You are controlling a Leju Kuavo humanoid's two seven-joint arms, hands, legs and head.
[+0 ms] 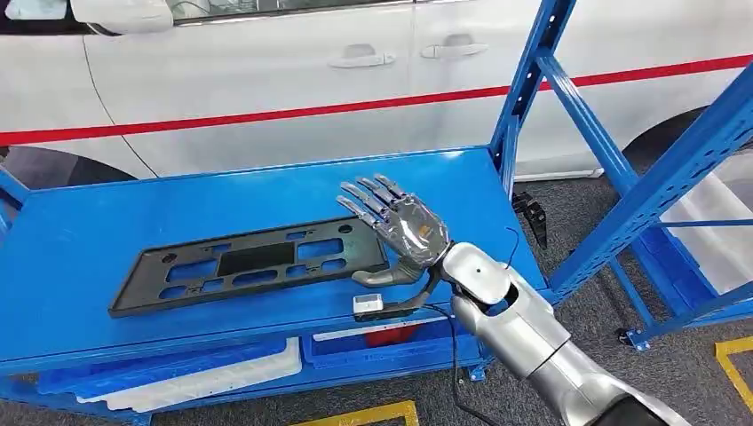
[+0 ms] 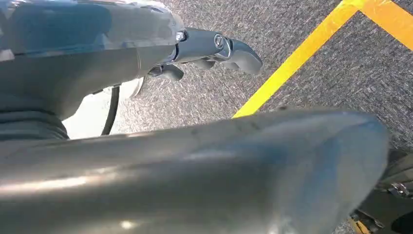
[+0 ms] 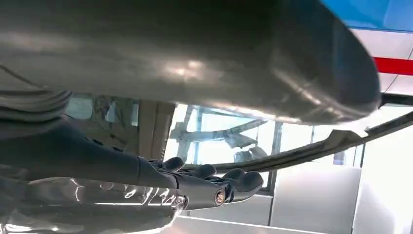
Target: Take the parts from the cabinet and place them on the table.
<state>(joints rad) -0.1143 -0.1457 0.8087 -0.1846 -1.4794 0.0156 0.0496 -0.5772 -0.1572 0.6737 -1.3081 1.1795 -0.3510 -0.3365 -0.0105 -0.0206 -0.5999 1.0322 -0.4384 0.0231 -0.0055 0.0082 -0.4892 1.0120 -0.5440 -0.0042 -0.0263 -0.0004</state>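
Black bracket plate (image 1: pixel 253 264) | flat on blue desk (image 1: pixel 107 222), beside fingers (image 1: pixel 368 200) | right hand (image 1: pixel 400 231) spread, empty, apparently reaching for plate | left hand (image 2: pixel 214 48) fingers curled, empty.

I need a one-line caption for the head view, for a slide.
Right hand, fingers spread, rests at the end of a black plastic part lying flat on the blue shelf, white car behind.

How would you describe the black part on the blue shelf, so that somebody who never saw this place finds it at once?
Find the white car with a red stripe; before it stands a blue shelf. On its top lies a flat black plate, long and full of rectangular holes. The right hand, open, is at its right end, and a small white camera is fixed to the wrist.
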